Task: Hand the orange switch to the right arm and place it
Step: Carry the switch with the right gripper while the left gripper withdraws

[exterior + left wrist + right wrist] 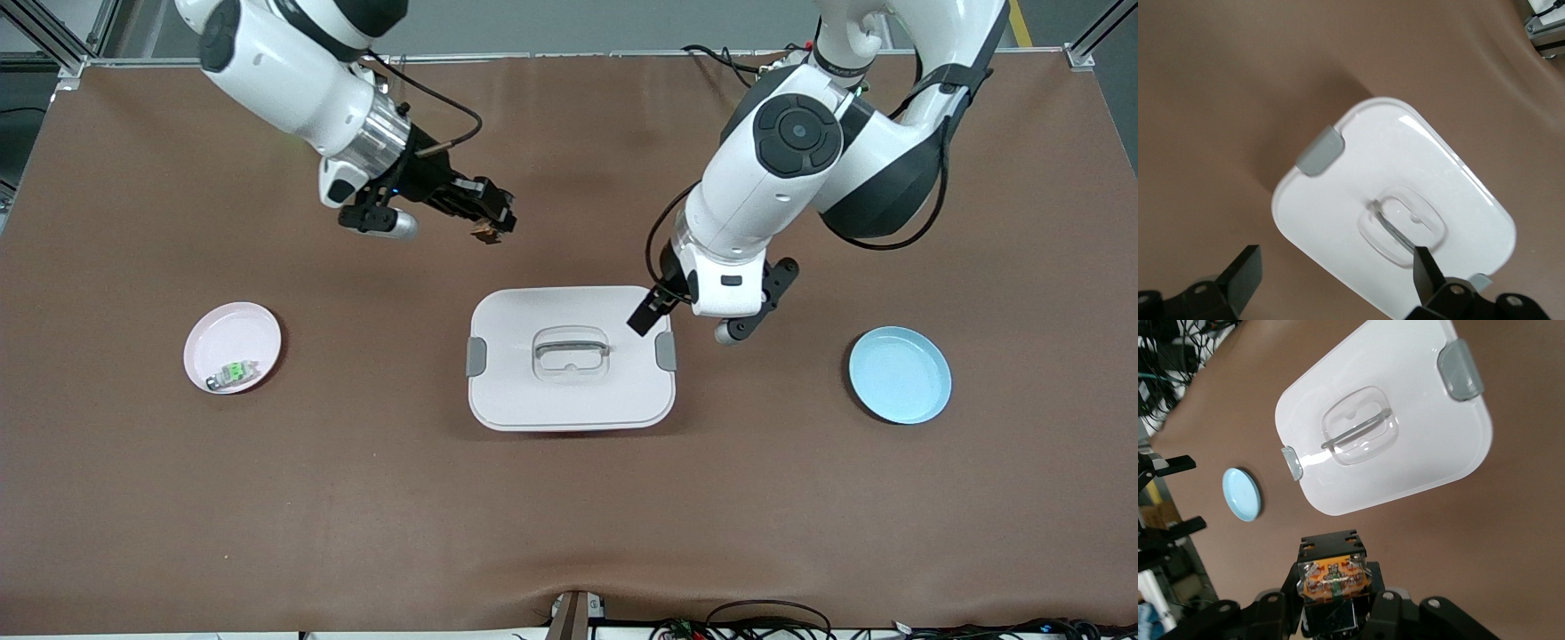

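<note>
The orange switch (pixel 488 226), a small black block with an orange face (pixel 1333 577), hangs over the brown table mat between the right arm's base and the white box. My right gripper (pixel 484 218) is shut on it, a black finger on each side (pixel 1333 587). My left gripper (pixel 660 308) hovers over the corner of the white box toward the left arm's end. It stands open with nothing between its fingers (pixel 1335 263), which straddle the box's edge.
A white lidded box (pixel 569 391) with a clear handle and grey clips sits mid-table (pixel 1338 213) (pixel 1418 447). A pink plate (pixel 236 331) with a green-and-white component (pixel 233 372) lies toward the right arm's end. An empty blue plate (pixel 900 375) (pixel 1243 495) lies toward the left arm's end.
</note>
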Robot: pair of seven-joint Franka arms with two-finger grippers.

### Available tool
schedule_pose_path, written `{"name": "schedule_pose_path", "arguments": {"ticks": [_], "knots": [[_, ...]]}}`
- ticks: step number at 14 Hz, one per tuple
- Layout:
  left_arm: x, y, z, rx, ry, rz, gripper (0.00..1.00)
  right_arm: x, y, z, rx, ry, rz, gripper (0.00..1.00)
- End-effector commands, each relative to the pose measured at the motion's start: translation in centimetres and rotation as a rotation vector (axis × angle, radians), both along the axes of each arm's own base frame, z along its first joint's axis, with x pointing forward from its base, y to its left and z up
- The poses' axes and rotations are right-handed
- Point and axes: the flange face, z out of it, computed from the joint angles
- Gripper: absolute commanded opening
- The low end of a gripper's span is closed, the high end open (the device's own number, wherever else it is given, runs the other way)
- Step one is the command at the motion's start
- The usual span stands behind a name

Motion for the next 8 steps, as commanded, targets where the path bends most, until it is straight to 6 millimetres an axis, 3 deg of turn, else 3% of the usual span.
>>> {"name": "schedule_pose_path", "arguments": {"ticks": [1,4,8], "knots": [[1.2,4.7,1.9,0.082,-0.040,-0.090,1.00,0.7,-1.8,1.0,-0.071,-0.083,0.183,0.15],[2.4,9.5,3.2,0.133,-0.046,-0.269,1.00,1.3,-5.0,0.3,-0.177,-0.131,0.380,0.19],[3.0,15.8,6.2,0.174,-0.052,-0.350,1.00,2.7,-10.7,-0.6,-0.327,-0.185,0.643,0.19]]}}
